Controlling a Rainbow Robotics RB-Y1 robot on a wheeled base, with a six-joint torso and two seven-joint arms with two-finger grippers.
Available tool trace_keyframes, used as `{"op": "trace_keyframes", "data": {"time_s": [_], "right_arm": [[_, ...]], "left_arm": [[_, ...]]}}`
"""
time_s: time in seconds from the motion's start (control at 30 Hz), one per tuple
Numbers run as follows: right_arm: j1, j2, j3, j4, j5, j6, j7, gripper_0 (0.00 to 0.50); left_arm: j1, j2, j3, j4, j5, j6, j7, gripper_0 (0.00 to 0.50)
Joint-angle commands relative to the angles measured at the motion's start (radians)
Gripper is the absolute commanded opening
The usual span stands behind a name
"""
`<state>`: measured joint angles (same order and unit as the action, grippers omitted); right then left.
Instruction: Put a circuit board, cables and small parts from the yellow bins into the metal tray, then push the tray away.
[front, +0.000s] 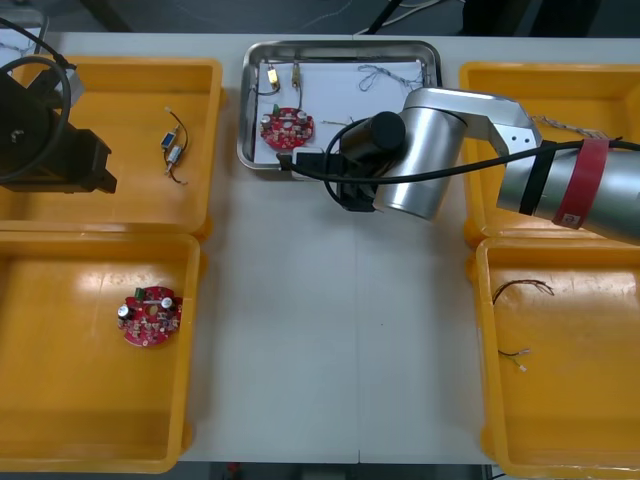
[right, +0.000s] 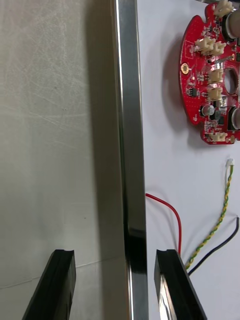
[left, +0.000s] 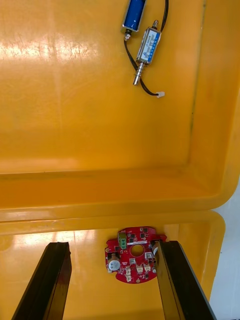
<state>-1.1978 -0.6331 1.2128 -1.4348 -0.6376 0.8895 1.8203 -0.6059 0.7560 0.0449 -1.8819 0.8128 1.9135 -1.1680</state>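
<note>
The metal tray (front: 243, 110) sits at the far middle of the table (front: 300, 330), its long side running left to right. On its white lining lie a round red circuit board (front: 287, 128), two small metal parts (front: 272, 75) and thin cables (right: 222, 210).

The right tool (right: 115, 255) is at the middle of the tray's near edge, fingers held wide. The shiny rim passes between them: one finger is over the bare table, the other over the lining, close to a red wire. The tray lies straight beyond this tool, away from the robot. Loading looks done, so the outward push is probably next, and the right arm is by far the nearer one. With the rim straddled, the inner finger may snag the wires.

The left tool (left: 111, 250), also spread wide and holding nothing, hangs over the left yellow bins. The far left bin (front: 120, 200) has more small parts (front: 175, 145), and the near left bin (front: 80, 400) has a spare board (front: 150, 315). The near right bin (front: 560, 400) holds a dark cable (front: 520, 290).
</note>
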Motion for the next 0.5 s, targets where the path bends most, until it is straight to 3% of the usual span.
{"op": "trace_keyframes", "data": {"time_s": [0.03, 0.27, 0.5], "right_arm": [[-0.055, 0.018, 0.004, -0.012, -0.042, 0.025, 0.051, 0.5], [-0.04, 0.016, 0.004, -0.049, -0.071, 0.075, 0.047, 0.5], [-0.023, -0.011, -0.038, -0.148, -0.04, 0.149, 0.034, 0.5]], "left_arm": [[0.018, 0.043, -0.011, -0.031, -0.009, 0.006, 0.056, 0.5], [0.018, 0.043, -0.011, -0.031, -0.009, 0.006, 0.056, 0.5], [0.018, 0.043, -0.011, -0.031, -0.009, 0.006, 0.056, 0.5]]}}
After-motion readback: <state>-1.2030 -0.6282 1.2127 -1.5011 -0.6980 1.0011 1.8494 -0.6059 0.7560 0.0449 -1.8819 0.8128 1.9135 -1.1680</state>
